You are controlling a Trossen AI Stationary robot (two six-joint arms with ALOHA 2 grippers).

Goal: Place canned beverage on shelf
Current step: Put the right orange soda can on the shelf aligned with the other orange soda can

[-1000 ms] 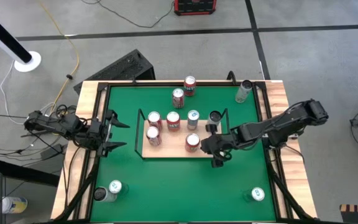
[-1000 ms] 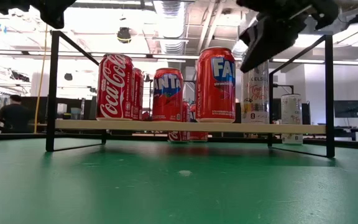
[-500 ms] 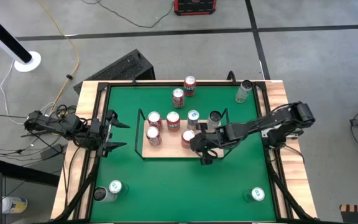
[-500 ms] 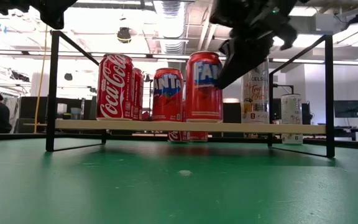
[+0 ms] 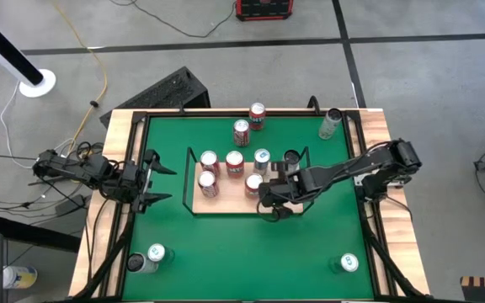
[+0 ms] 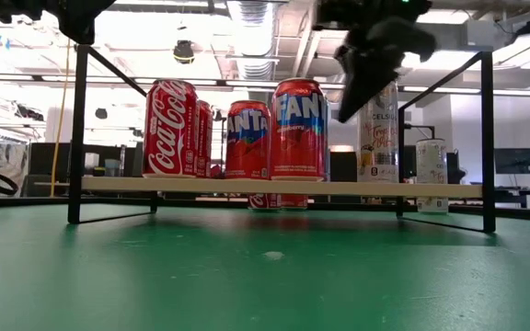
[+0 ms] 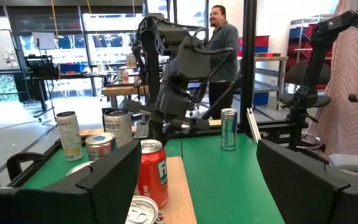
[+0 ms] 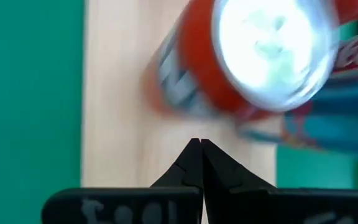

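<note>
Jaws pressed together and empty, the right gripper (image 5: 268, 199) is hovering beside the red Fanta can (image 5: 254, 184) on the light-wood shelf (image 5: 226, 202); a careless swing risks toppling it.

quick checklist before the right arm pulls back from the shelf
1. Fanta can upright on the shelf: ok.
2. Right gripper shut and off the can, fingertips together beside it: ok.
3. Can clear of the neighbouring Fanta can: ok in the high view, though they overlap in the low view.
4. Can well in from the board's near edge: ok in the high view.
5. Left gripper out of the way at the table's left side: ok.
</note>
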